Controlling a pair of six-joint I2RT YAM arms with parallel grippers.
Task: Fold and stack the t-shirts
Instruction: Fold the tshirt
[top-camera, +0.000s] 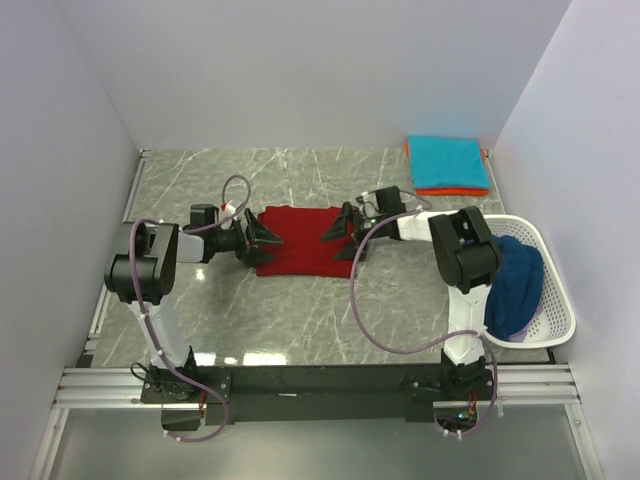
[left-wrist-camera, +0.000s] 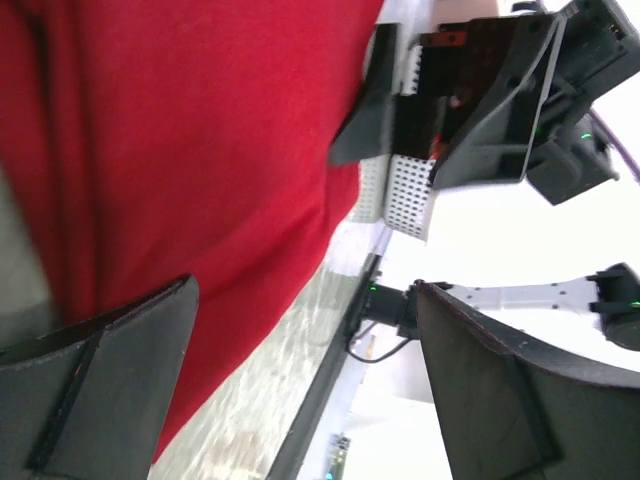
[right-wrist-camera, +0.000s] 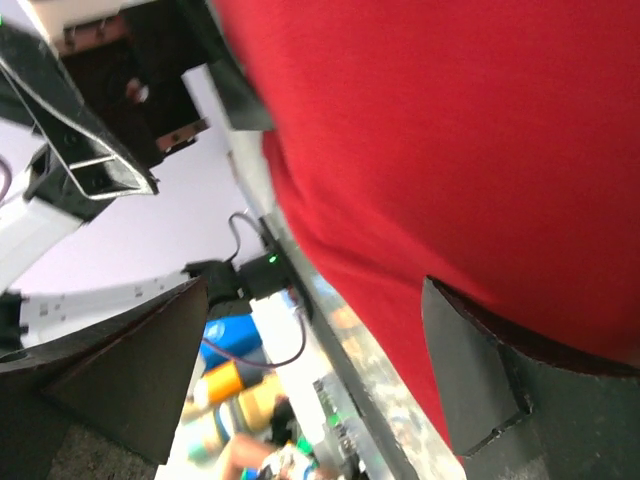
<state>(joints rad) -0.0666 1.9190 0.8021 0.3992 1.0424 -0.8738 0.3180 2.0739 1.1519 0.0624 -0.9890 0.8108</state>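
A dark red t-shirt (top-camera: 305, 240) lies folded into a rectangle at the table's middle; it also shows in the left wrist view (left-wrist-camera: 200, 150) and the right wrist view (right-wrist-camera: 450, 130). My left gripper (top-camera: 262, 240) (left-wrist-camera: 305, 290) is open at its left edge, with both fingers over the cloth. My right gripper (top-camera: 340, 235) (right-wrist-camera: 314, 290) is open at its right edge, also with both fingers over the cloth. A folded teal t-shirt (top-camera: 447, 160) lies on a folded orange t-shirt (top-camera: 452, 190) at the far right. A navy blue t-shirt (top-camera: 515, 285) lies crumpled in the basket.
The white mesh basket (top-camera: 562, 300) stands at the right edge beside the right arm. White walls close in the marble table (top-camera: 300, 320) on the left, back and right. The two grippers face each other across the red shirt.
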